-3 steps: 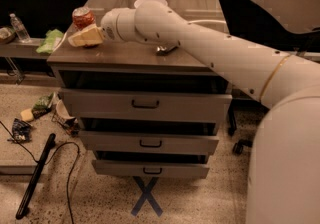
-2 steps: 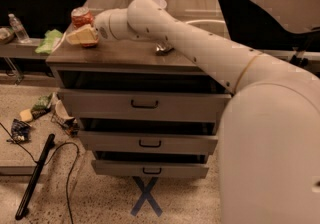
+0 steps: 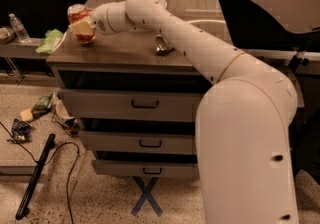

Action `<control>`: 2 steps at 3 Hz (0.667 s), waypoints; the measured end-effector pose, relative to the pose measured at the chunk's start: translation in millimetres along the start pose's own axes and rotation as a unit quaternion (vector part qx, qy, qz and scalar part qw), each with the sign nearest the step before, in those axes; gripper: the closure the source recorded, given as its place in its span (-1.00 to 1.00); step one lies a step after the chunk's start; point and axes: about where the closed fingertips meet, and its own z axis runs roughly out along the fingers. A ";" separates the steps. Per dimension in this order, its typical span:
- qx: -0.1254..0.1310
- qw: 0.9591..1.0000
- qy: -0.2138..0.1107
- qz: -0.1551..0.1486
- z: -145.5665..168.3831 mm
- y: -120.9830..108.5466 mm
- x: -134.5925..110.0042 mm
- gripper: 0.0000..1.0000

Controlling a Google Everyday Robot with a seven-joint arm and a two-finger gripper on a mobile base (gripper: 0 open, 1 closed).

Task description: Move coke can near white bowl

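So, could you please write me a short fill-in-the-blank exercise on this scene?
The gripper is at the can, at the cabinet's ___ end in view. The cabinet has ___ drawers. A blue ___-shaped mark is on the floor.
Missing: left; three; X.

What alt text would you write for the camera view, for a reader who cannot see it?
A white robot arm reaches across the top of a wooden drawer cabinet, its gripper at the upright coke can near the top's left corner. A small silver object lies on the top beside the arm.
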 end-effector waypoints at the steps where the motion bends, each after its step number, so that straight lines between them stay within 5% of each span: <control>1: 0.051 0.999 -0.001 0.008 -31.4 -39.0 -1.0 0.87; 2: 0.125 0.992 0.008 0.023 -75.2 -81.6 8.1 1.00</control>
